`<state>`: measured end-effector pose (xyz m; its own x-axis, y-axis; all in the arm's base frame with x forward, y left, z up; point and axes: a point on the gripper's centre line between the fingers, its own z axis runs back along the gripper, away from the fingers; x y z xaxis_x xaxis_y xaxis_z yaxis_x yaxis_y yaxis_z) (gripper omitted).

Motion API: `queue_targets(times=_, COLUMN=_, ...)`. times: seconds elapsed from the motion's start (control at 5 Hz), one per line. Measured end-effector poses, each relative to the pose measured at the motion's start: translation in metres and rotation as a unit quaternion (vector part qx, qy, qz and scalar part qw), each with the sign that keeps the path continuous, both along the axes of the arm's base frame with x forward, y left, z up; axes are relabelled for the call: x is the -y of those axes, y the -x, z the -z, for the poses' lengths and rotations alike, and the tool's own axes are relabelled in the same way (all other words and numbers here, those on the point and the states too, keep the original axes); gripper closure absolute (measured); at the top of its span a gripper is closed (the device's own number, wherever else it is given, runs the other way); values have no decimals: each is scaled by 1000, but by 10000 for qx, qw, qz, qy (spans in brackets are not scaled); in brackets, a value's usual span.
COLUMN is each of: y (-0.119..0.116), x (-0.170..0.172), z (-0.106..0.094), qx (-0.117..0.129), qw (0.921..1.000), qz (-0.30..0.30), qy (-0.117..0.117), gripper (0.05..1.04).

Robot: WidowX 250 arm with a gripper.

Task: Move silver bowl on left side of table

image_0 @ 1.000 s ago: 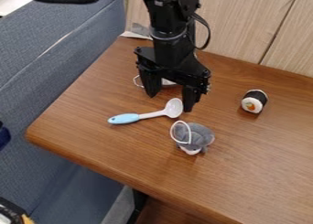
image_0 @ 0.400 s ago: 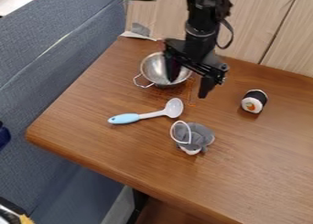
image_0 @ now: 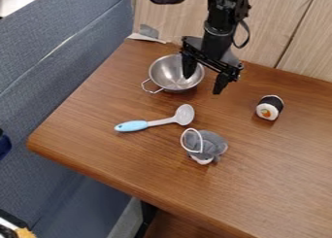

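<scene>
Sitting partly beneath one finger of the wide-spread, empty end effector (image_0: pixel 203 84) is the silver bowl (image_0: pixel 169 74).

We count one silver bowl (image_0: pixel 166 76), one spoon (image_0: pixel 156 123), one grey plush toy (image_0: pixel 212 144) and one sushi roll toy (image_0: pixel 270 107); we also make it one gripper (image_0: pixel 204 84), one table (image_0: pixel 266 159) and one blue-grey couch (image_0: pixel 61 72)
</scene>
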<state>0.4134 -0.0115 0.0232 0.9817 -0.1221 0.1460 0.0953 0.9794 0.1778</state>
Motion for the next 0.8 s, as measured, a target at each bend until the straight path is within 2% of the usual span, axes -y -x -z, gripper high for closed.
queue_targets(times=0.2, y=-9, x=-17, z=5, qx=-26, qw=9996, qz=-293, qy=10, gripper=84)
queue_targets(times=0.4, y=-16, x=-25, z=16, qx=-138, qw=9989, qz=-423, qy=-142, gripper=84)
queue_targets(times=0.6, y=-22, x=-27, z=23, qx=-119, qw=9985, qz=-464, qy=-269, gripper=84)
queue_targets(times=0.8, y=-21, x=-26, z=34, qx=-240, qw=9981, qz=-408, qy=-389, gripper=139)
